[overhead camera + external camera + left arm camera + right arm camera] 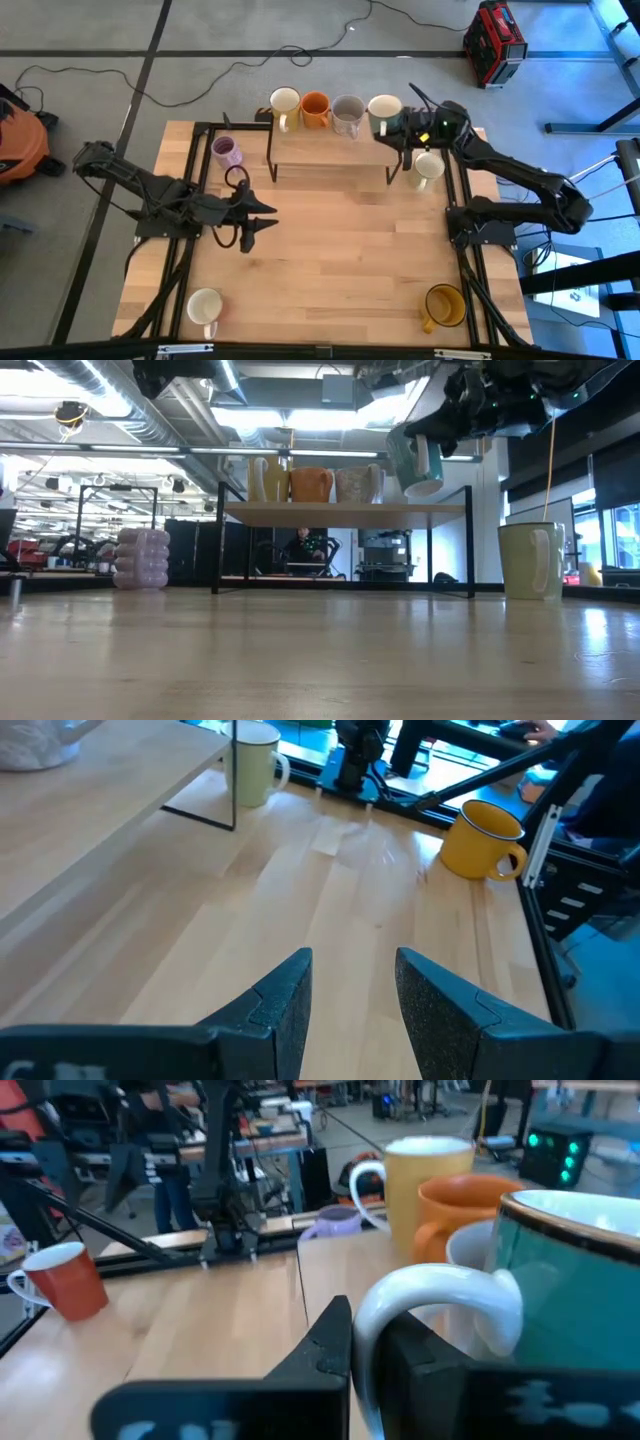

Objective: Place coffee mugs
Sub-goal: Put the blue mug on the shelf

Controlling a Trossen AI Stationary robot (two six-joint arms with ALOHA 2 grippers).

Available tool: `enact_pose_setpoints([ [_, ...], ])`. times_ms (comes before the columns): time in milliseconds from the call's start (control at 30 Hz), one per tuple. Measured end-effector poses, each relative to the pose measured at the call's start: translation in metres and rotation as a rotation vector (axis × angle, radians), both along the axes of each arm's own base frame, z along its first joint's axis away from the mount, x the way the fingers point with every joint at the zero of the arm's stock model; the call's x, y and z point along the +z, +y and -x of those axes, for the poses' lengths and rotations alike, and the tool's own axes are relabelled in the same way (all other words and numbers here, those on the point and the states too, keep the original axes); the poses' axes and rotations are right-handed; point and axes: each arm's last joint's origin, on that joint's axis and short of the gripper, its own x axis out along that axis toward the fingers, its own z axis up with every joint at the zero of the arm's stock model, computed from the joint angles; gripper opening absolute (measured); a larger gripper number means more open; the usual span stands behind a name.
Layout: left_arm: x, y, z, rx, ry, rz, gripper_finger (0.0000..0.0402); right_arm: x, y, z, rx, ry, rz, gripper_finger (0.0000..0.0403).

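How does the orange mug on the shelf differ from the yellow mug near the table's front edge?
The orange mug stands on the raised shelf in a row, close between two other mugs; the yellow mug stands alone on the table, at the right front corner. In the high view the orange mug's handle points toward the shelf's front, the yellow mug's toward the table's front left. Both are upright, about the same size, and no gripper holds them.

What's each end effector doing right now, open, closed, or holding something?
Left end effector: open, holding nothing.
Right end effector: closed on the teal-green mug.
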Motion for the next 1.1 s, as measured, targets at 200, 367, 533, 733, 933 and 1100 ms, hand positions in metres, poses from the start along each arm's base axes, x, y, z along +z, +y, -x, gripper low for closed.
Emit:
enact_pose_setpoints([
  [200, 0.0, 0.003, -0.001, 0.014, 0.0, 0.0, 0.014, -0.008, -0.015, -0.002, 0.039, -0.01, -0.002, 0.0005],
  [367, 0.0, 0.003, -0.001, 0.013, 0.001, 0.001, 0.014, -0.012, -0.026, 0.004, 0.052, -0.008, 0.028, 0.0005],
  [533, 0.0, 0.003, -0.001, 0.009, 0.001, 0.003, 0.014, -0.024, -0.038, 0.004, 0.087, 0.014, 0.012, 0.0005],
  [733, 0.0, 0.002, -0.001, 0.009, -0.004, 0.014, 0.014, -0.03, -0.046, 0.005, 0.111, 0.012, 0.041, 0.0005],
  [933, 0.0, 0.002, -0.001, 0.012, -0.005, 0.013, 0.014, -0.039, -0.054, 0.007, 0.134, 0.021, 0.041, 0.0005],
  [1100, 0.0, 0.002, -0.001, 0.013, -0.006, 0.013, 0.014, -0.041, -0.056, 0.007, 0.13, 0.028, 0.065, 0.0005],
])
